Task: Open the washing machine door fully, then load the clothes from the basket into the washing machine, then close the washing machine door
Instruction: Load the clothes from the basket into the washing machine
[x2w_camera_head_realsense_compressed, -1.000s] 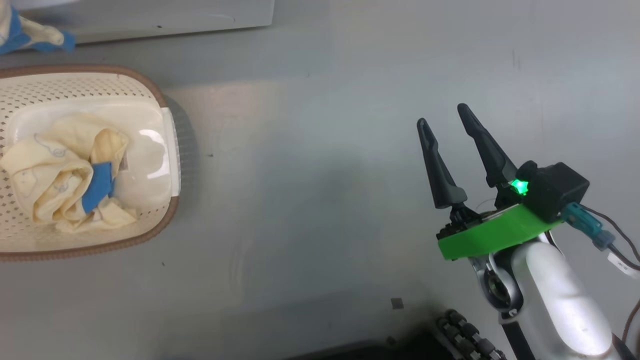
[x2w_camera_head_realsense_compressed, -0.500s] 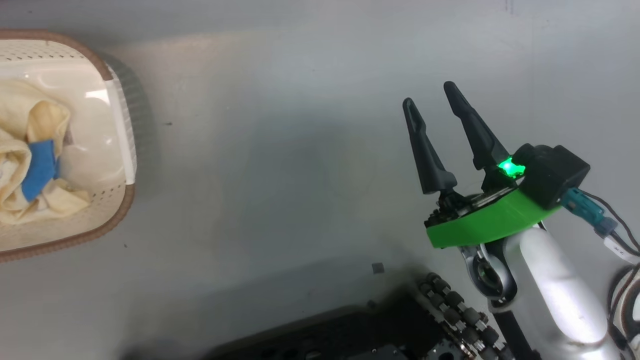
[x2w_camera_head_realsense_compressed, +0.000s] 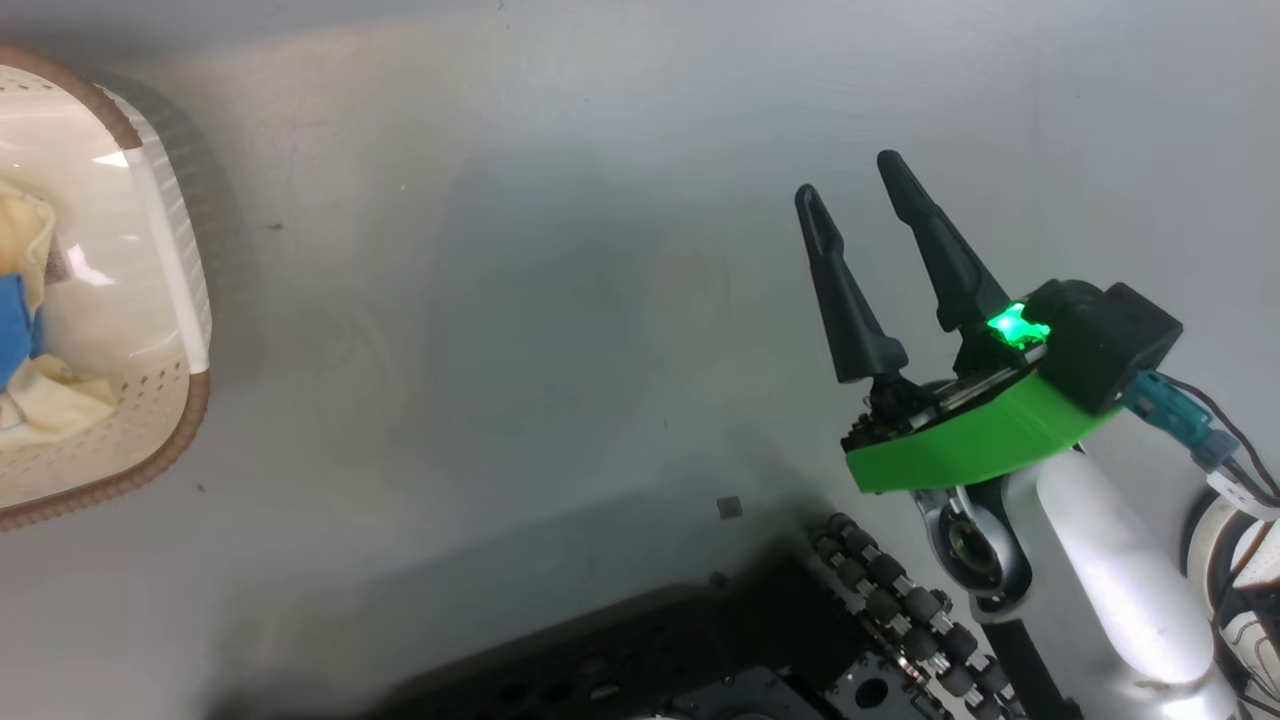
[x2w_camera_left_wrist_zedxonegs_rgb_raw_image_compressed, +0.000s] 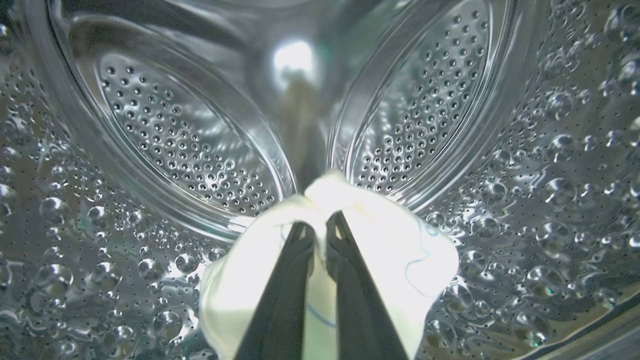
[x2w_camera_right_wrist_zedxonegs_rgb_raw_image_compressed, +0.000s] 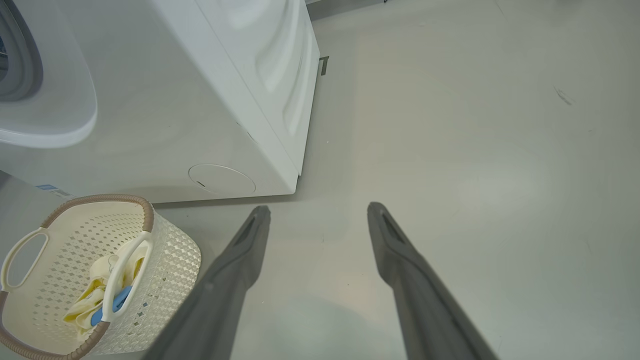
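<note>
Logged washing machine (x2w_camera_right_wrist_zedxonegs_rgb_raw_image_compressed: 175, 125) beyond and left of right claw (x2w_camera_right_wrist_zedxonegs_rgb_raw_image_compressed: 319, 209); found its steel drum (x2w_camera_left_wrist_zedxonegs_rgb_raw_image_compressed: 175, 150) all round left claw (x2w_camera_left_wrist_zedxonegs_rgb_raw_image_compressed: 320, 222). Noted basket (x2w_camera_right_wrist_zedxonegs_rgb_raw_image_compressed: 170, 270) left of right claw, well apart, holding clothes (x2w_camera_right_wrist_zedxonegs_rgb_raw_image_compressed: 100, 295). Found right claw spread, gripping nothing. Found left claw pinching cream cloth piece (x2w_camera_left_wrist_zedxonegs_rgb_raw_image_compressed: 400, 250), draped about its fingers.

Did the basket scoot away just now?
No. The basket sits just as near the dark floor speck as before. Both slid left together in the head view, so the camera turned, not the basket.
</note>
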